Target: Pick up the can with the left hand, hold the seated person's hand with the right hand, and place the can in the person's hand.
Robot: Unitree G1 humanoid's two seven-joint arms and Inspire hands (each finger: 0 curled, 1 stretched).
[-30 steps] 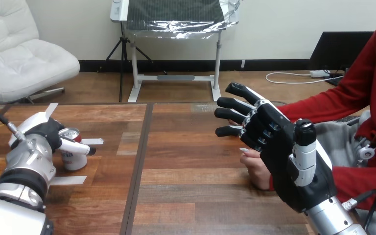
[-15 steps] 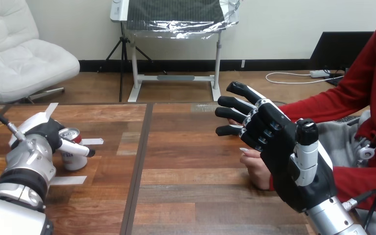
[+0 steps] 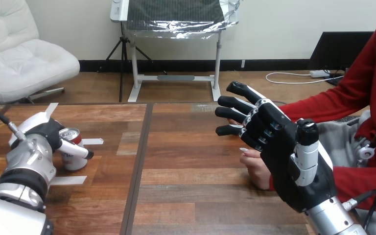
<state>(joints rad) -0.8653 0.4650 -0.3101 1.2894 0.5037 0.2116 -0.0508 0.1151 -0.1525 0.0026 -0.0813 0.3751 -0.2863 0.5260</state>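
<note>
A silver and red can (image 3: 71, 155) stands on the wooden table (image 3: 191, 196) at the left. My left hand (image 3: 41, 131) is wrapped round it from the left, and its thumb (image 3: 77, 149) lies across the can's front; the fingers behind the can are hidden. At the right, my right hand (image 3: 279, 147) is raised with its fingers (image 3: 232, 104) straight and spread, open. The person's hand (image 3: 257, 169) rests on the table just behind and below my right palm, mostly hidden by it. I cannot tell whether the two touch.
Strips of white tape (image 3: 93, 141) lie on the table round the can, one more (image 3: 68, 180) in front of it. A dark seam (image 3: 138, 166) runs down the table between the two hands. The person's red sleeve (image 3: 357, 181) reaches in from the right edge.
My left thumb has drawn in slightly against the can's front. The can, my right hand and the person's hand have stayed in place.
</note>
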